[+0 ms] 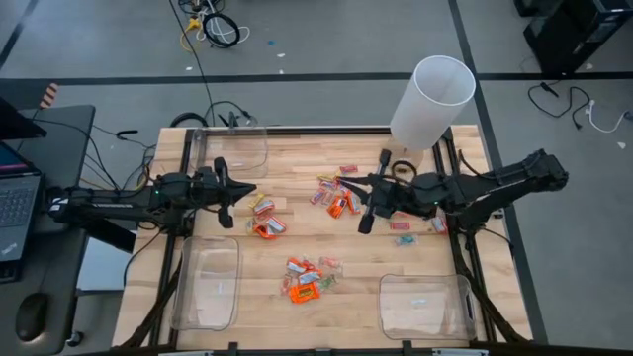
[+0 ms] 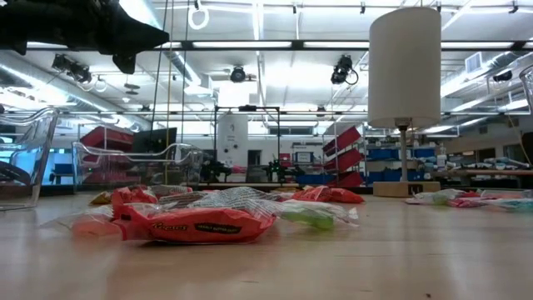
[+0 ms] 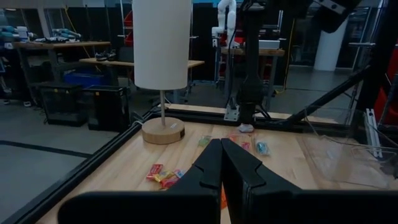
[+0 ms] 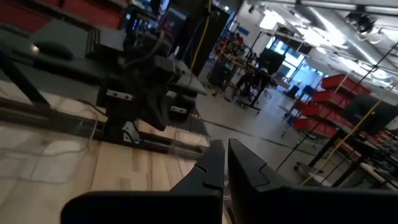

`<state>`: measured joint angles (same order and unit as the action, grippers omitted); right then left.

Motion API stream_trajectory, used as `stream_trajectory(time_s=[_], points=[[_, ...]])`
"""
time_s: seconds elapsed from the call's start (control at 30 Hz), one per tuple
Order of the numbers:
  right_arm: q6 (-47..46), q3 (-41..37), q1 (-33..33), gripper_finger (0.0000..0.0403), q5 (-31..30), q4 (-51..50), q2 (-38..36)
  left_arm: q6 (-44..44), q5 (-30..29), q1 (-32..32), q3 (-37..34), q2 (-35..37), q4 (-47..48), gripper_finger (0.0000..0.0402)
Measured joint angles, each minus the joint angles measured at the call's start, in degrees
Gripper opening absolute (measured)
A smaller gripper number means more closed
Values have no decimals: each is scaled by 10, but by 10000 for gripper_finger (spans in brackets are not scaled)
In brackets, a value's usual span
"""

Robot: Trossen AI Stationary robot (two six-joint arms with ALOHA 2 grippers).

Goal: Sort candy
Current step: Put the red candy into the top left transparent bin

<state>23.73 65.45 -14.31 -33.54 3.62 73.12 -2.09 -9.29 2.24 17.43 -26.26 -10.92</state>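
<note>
Bright orange wrapped candy [image 2: 196, 225] nearest the low camera, dark label lettering illegible, on the wooden table [image 1: 346, 247]. Left gripper [image 1: 240, 194] and right gripper [image 1: 367, 210]: both clenched, empty, above scattered sweets.

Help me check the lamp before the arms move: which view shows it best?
The low view: the lamp shows side-on, shade, stem and base. The high view sees its shade from above and only part of its base; the left wrist view crops the shade top; the right wrist view misses it.
</note>
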Motion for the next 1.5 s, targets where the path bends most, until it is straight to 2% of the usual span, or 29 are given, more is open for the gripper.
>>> stream_trajectory(time_s=[0.17, 0.47, 0.77, 1.1, 1.23, 1.5], points=[[-18, 29, 2, 9, 5, -11, 39, 0, 0, 0, 0, 0, 0, 8], [-79, 32, 27, 9, 50, -20, 91, 3, -11, 0, 0, 1, -26, 8], [-114, 31, 44, 9, 51, -21, 165, 3, -11, 0, 0, 1, -39, 8], [-216, 31, 66, 9, 51, -18, 235, 0, -11, 0, 0, 1, -40, 8], [-265, 31, 79, 9, 32, -15, 269, 0, -11, 0, 0, 1, -43, 8], [-295, 31, 95, 9, 30, -11, 326, -1, -11, 0, 0, 1, -39, 8]])
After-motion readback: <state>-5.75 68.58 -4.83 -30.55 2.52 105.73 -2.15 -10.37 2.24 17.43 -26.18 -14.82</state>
